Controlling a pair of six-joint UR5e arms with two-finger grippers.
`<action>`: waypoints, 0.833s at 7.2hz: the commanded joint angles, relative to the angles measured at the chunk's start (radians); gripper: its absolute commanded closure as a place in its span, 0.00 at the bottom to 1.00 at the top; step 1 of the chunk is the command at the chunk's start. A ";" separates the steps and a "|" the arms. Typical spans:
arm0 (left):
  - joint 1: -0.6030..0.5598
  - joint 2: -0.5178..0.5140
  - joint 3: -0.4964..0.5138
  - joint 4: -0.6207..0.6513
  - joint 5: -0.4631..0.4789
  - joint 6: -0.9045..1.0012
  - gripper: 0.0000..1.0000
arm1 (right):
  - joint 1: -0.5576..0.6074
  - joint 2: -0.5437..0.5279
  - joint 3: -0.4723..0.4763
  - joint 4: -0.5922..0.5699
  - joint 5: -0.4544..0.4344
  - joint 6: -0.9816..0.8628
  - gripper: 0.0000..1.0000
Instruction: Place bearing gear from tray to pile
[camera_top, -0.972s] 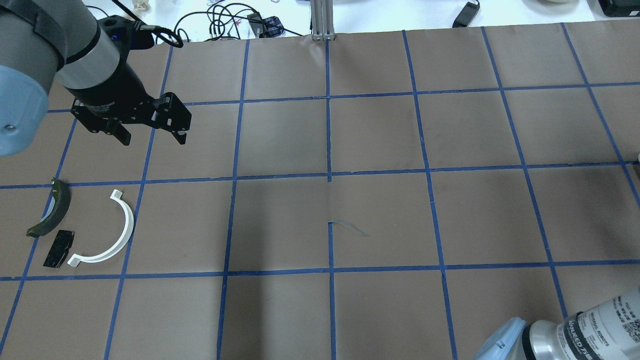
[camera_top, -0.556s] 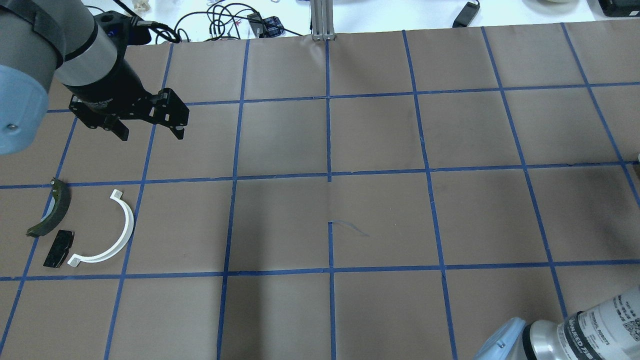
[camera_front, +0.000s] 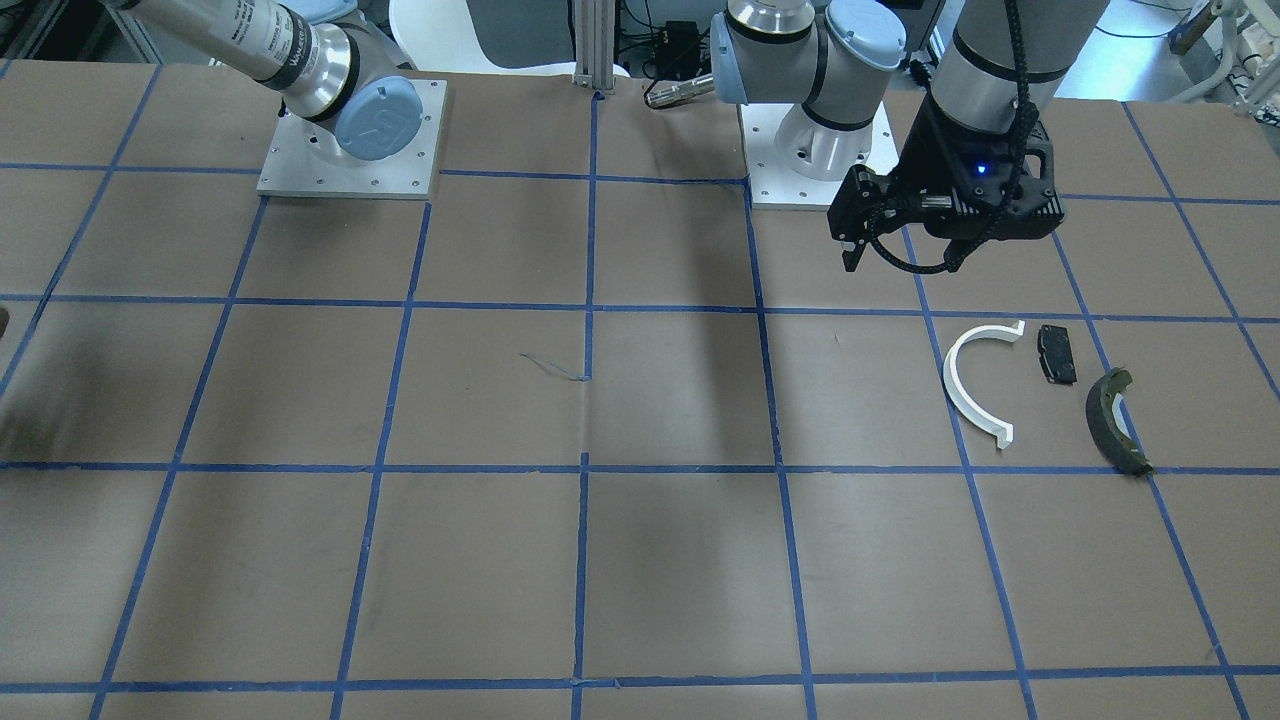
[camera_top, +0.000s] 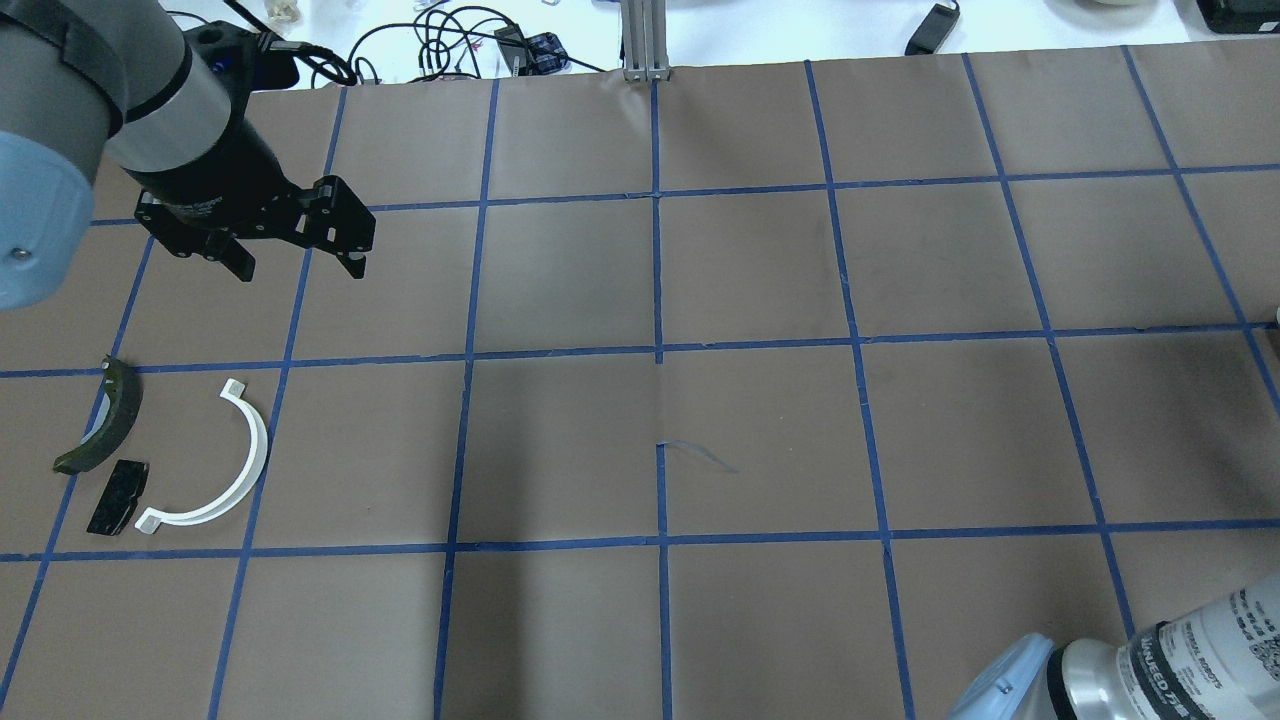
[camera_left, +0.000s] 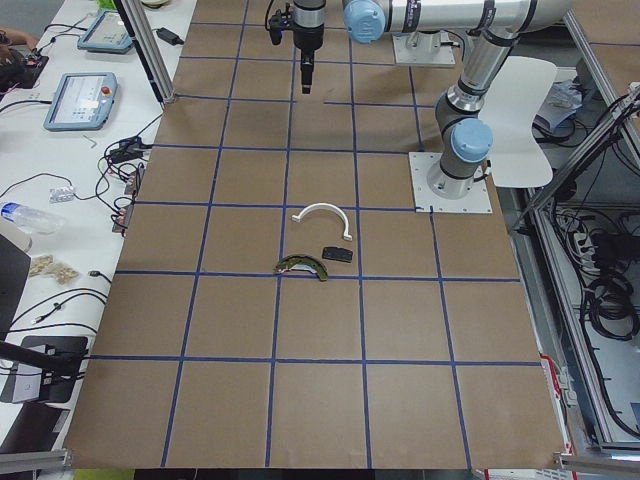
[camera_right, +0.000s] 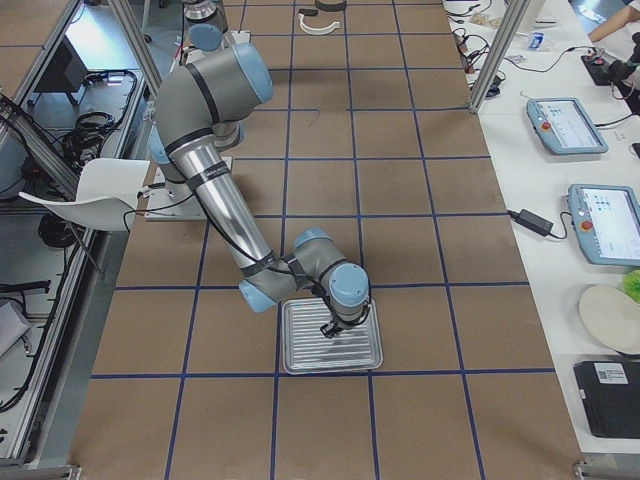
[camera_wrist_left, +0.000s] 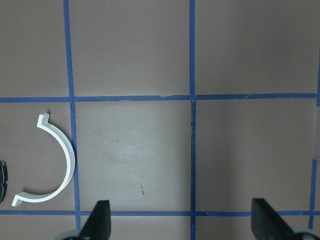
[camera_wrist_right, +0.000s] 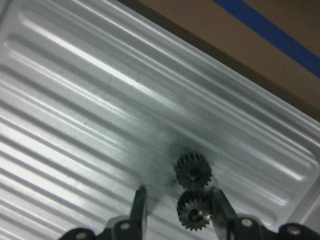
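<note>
The bearing gear (camera_wrist_right: 196, 210), small, dark and toothed, lies on the ribbed metal tray (camera_wrist_right: 100, 100). It sits between the fingers of my right gripper (camera_wrist_right: 180, 205), which is closing, with the right finger close against it. A second dark gear shape (camera_wrist_right: 193, 172) shows just beyond it. The side view places this gripper (camera_right: 335, 328) low over the tray (camera_right: 300, 358). The pile is far off: a white half-ring (camera_top: 258, 455), a black pad (camera_top: 117, 497) and an olive shoe (camera_top: 100, 420). My left gripper (camera_top: 300, 270) hangs open and empty beyond the pile.
Brown paper with a blue tape grid (camera_top: 658, 350) covers the table. Cables (camera_top: 440, 45) and an aluminium post (camera_top: 645, 40) stand at the far edge. The arm bases (camera_front: 350, 130) are bolted along the robot's side. Tablets (camera_right: 600, 220) lie on a side bench.
My left gripper has drifted slightly left and toward the far edge, still open. The pile has not moved.
</note>
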 joint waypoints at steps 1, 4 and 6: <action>0.000 -0.001 0.000 0.000 0.000 0.000 0.00 | -0.001 0.001 -0.001 0.001 0.004 0.000 0.77; 0.000 -0.001 0.000 0.000 0.001 0.000 0.00 | -0.001 -0.030 -0.017 0.011 0.000 0.043 0.86; 0.000 -0.002 0.000 0.000 0.001 0.000 0.00 | 0.019 -0.146 -0.003 0.171 0.018 0.359 0.85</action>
